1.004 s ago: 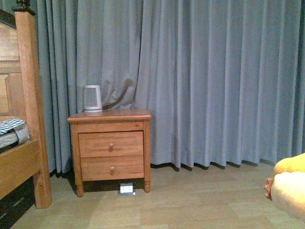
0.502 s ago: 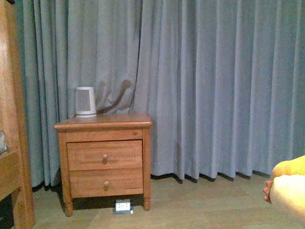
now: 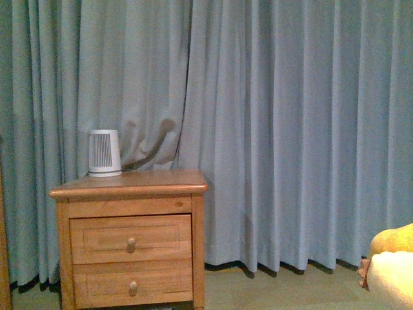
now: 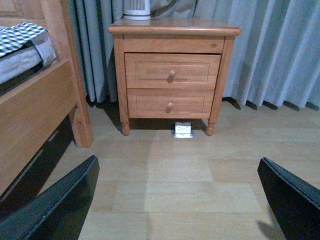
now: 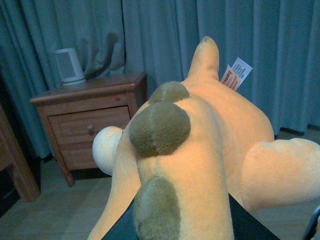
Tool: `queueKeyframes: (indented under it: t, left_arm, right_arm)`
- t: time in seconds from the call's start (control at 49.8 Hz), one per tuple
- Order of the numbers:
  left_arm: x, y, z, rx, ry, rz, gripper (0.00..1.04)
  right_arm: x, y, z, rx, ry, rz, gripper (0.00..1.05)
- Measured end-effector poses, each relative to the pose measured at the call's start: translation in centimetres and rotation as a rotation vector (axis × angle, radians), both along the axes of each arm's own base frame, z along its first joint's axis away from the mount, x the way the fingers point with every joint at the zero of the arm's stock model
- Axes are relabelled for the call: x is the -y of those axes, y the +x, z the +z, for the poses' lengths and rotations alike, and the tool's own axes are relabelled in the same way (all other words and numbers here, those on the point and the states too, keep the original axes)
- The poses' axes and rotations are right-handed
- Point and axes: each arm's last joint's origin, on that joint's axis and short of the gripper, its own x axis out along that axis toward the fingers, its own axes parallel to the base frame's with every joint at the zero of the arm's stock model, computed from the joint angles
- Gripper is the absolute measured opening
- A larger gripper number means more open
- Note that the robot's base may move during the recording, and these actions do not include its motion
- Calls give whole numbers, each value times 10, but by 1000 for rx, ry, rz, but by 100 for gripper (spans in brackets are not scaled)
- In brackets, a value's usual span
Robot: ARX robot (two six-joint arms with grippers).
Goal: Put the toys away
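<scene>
The right pincer (image 5: 185, 226) grasps the plush (image 5: 200, 150), whose soft bulk spills over its fingers (image 5: 250, 227) — such a hold on stuffing may slip, or a loose limb may brush the nightstand (image 5: 90, 115) ahead and knock the white device (image 5: 69, 66) on top. The left pincer (image 4: 175, 200) is spread and empty — nightstand straight ahead of it, bed (image 4: 35, 115) close beside that, curtain (image 3: 290, 129) behind; no stowing place shows.

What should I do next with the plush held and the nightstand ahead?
Probably ease the open left gripper toward the knob of the closed top drawer on the nightstand: the plush toy is already held, and no bin shows in any view.
</scene>
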Motion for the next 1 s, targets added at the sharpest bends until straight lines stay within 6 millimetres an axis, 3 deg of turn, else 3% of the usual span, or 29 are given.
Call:
queueKeyframes:
  t: [1.004]
  left_arm:
    - [0, 0, 0, 0, 0, 0, 99]
  right_arm:
    - [0, 0, -1, -3, 0, -4, 19]
